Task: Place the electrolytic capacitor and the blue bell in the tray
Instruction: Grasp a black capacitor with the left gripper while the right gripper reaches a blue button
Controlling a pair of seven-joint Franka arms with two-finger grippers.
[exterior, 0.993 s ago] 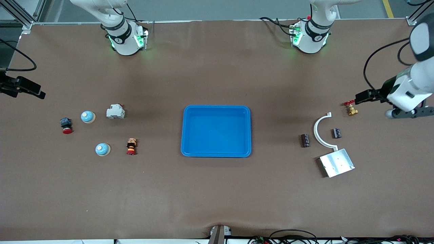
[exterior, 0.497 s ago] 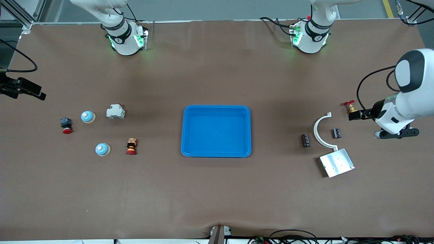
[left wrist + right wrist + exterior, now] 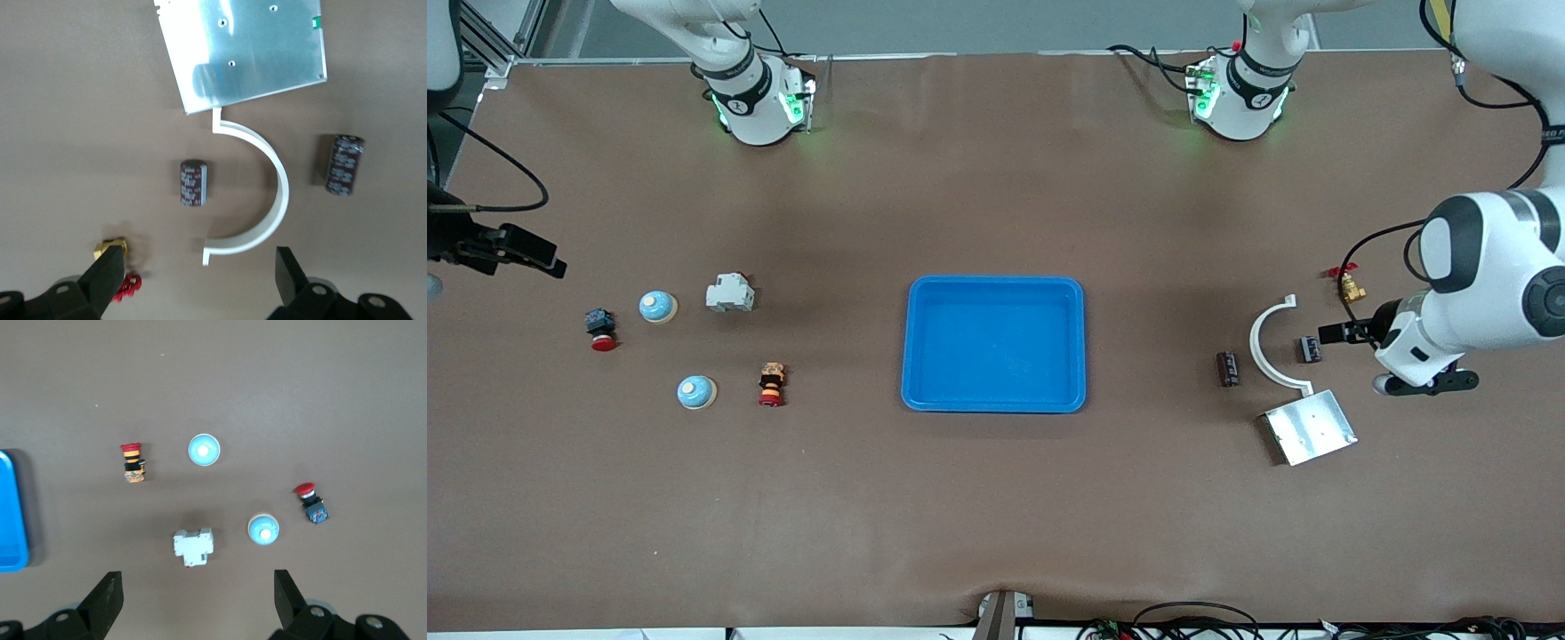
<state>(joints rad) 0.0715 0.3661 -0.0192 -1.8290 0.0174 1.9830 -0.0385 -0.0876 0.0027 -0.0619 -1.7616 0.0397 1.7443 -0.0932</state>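
Two dark electrolytic capacitors lie at the left arm's end of the table, one on each side of a white curved bracket. My left gripper hangs open over the table beside the smaller capacitor; nothing sits between its fingers in the left wrist view. Two blue bells sit at the right arm's end. My right gripper is open and empty, over the table's edge region beside them, and looks down on both bells. The blue tray lies empty mid-table.
A silver metal plate lies at the bracket's nearer end. A brass valve with a red handle sits by the left gripper. Near the bells are a white breaker, a red push button and an orange and red button.
The left arm has swung down and inward, from over the valve to beside the smaller capacitor. The right gripper has shifted slightly toward the bells. Both stay open.
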